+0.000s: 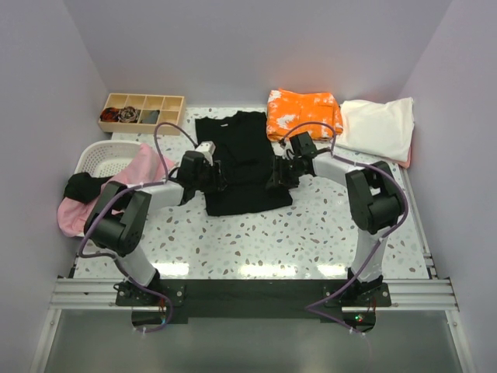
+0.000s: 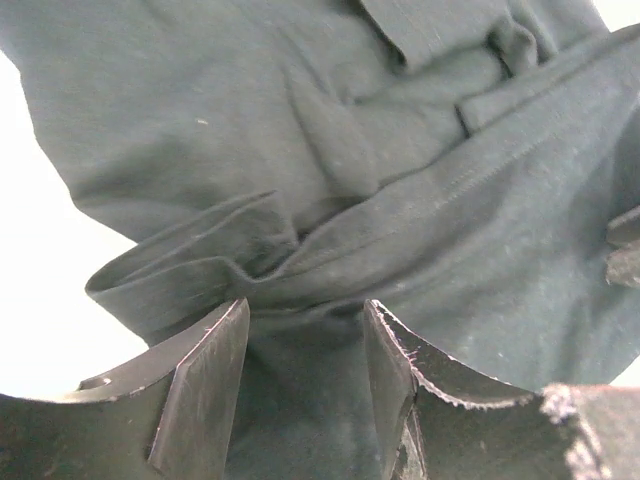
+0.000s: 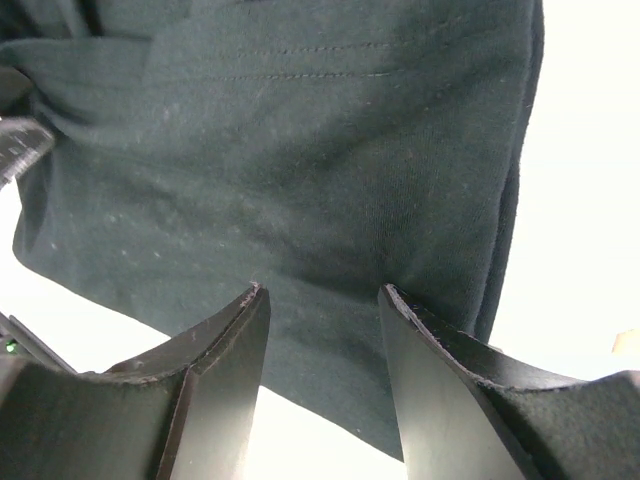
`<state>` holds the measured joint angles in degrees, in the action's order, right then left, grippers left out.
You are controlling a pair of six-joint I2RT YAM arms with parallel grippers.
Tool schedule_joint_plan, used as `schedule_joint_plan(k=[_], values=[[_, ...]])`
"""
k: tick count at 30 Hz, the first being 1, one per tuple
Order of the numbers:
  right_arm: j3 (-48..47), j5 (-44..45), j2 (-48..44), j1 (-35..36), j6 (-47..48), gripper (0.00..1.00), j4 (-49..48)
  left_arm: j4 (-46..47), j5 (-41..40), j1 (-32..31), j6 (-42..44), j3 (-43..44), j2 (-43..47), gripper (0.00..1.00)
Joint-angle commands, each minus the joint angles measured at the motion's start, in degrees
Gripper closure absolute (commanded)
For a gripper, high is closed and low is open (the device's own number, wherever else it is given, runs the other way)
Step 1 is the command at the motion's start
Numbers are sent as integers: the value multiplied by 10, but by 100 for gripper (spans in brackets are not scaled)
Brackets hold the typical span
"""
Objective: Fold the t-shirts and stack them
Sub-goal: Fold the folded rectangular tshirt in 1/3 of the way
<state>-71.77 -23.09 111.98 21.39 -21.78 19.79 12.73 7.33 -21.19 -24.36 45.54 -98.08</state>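
You are working on the black t-shirt [image 1: 242, 148], which is lying flat on the middle of the worktop [image 1: 256, 241] between the two arms. It is going to handle as light, limp cloth that gives no resistance, sags wherever it is not held and creases easily (the left wrist view is already showing a rumpled fold along one edge). I would therefore be taking it by its edges or corners, one on each side, rather than by the middle. Its long axis is running away from the arm bases and tilting slightly. What looks like the neck end is pointing to the far wall and the hem is facing you. The left end effector [image 1: 220, 177] is sitting low at the shirt's left edge and the right end effector [image 1: 273, 179] at its right edge. Both are standing with their fingers apart, and dark cloth is showing in the gaps, seemingly not pinched. The orange t-shirt [image 1: 303, 114] and the cream t-shirt [image 1: 378, 128] are lying folded at the far right, the orange one right beside the black one. The pink t-shirt [image 1: 144, 167] is hanging over the basket [image 1: 92, 155] at the left.
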Motion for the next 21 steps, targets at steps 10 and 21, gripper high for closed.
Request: schedule_joint_plan(k=[10, 21], values=[[37, 34, -77, 4, 46, 46, 10, 26, 36, 1, 29, 43, 62, 44], [65, 138, -135, -12, 34, 37, 47, -97, -29, 0, -17, -40, 184, 31]])
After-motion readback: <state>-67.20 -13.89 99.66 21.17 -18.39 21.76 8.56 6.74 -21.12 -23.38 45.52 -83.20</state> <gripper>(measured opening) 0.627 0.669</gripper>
